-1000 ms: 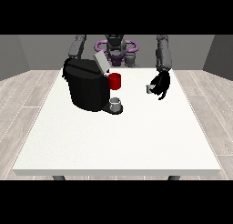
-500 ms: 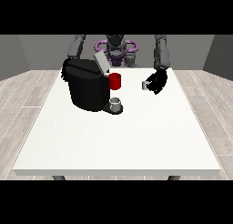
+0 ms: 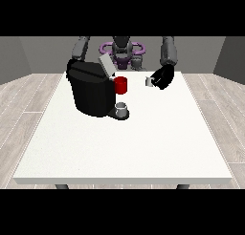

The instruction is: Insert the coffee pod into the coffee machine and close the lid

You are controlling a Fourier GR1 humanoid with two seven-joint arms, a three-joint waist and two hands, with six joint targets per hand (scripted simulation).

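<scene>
Nearest the camera there's a small grey cup (image 3: 122, 107) sitting on the drip base of the bulky black coffee machine (image 3: 91, 91), whose grey lid (image 3: 106, 66) stands tilted open just above a red part (image 3: 121, 85) on its front. Further back, the black hand at the view's right (image 3: 162, 78) holds the small white coffee pod (image 3: 149, 82) pinched at its fingertips, up off the big white table (image 3: 143, 148) and well apart from the machine. I'd carry the pod across level, come down over the opening under that lid, and only let go once it's lined up; the other hand is hidden behind the machine, so can't tell its state.
</scene>
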